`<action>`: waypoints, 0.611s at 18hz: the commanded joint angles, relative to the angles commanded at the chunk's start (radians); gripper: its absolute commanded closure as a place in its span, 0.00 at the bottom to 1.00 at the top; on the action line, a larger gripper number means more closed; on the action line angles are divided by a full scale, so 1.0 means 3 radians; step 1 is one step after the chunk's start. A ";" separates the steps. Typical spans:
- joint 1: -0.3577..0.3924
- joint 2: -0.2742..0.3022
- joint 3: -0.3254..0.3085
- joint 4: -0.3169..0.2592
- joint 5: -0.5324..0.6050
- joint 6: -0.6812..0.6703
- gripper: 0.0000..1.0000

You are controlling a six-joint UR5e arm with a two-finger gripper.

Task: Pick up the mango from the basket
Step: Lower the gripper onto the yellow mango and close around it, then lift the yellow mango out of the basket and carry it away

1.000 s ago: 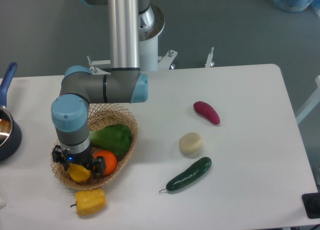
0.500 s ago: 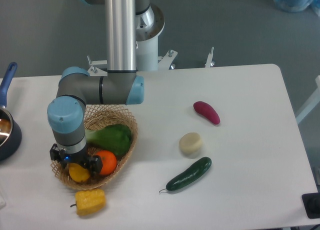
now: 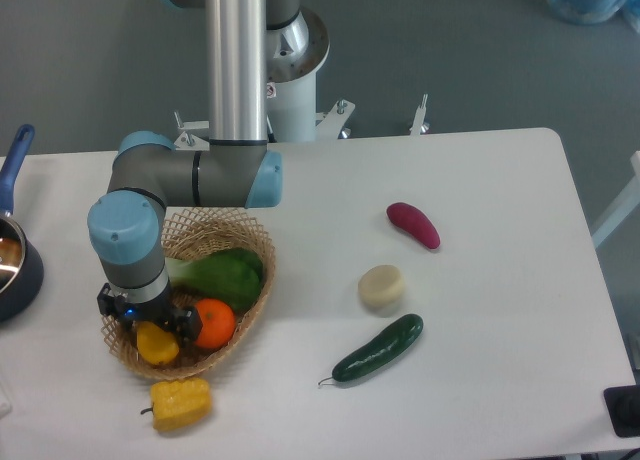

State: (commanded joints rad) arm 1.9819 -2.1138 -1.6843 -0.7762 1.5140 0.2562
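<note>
Standing over the near end of the wicker basket, the gripper hung with its wrist pointing straight down, and the mango showed just beneath it, at about seven o'clock in the basket's oval. From where I stood I could tell that the claw had not clenched on the fruit but merely sat open around it; the fingers were in plain view. The orange lay just off the mango's side at three o'clock, with the leafy green vegetable behind it. That crowding looked like the main hazard: a finger coming down on the orange instead of beside it could shove both fruits, or pinch the mango off-centre. The mango's skin looked smooth and glossy, so I judged a shallow grip might let it squirt out on the lift and roll over the low rim toward the yellow pepper lying just outside the basket at six o'clock. A light basket might also drag along if a finger caught the weave.
</note>
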 joint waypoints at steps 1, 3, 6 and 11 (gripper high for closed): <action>0.0000 0.0000 0.0000 0.0000 0.0000 0.0000 0.20; -0.0005 0.0025 0.0005 0.0000 0.0000 0.0000 0.41; -0.0005 0.0061 0.0015 0.0000 0.0000 0.0020 0.60; 0.0005 0.0214 0.0061 -0.0005 -0.0015 0.0137 0.70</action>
State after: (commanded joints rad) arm 1.9834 -2.0496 -1.6659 -0.7777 1.5094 0.2974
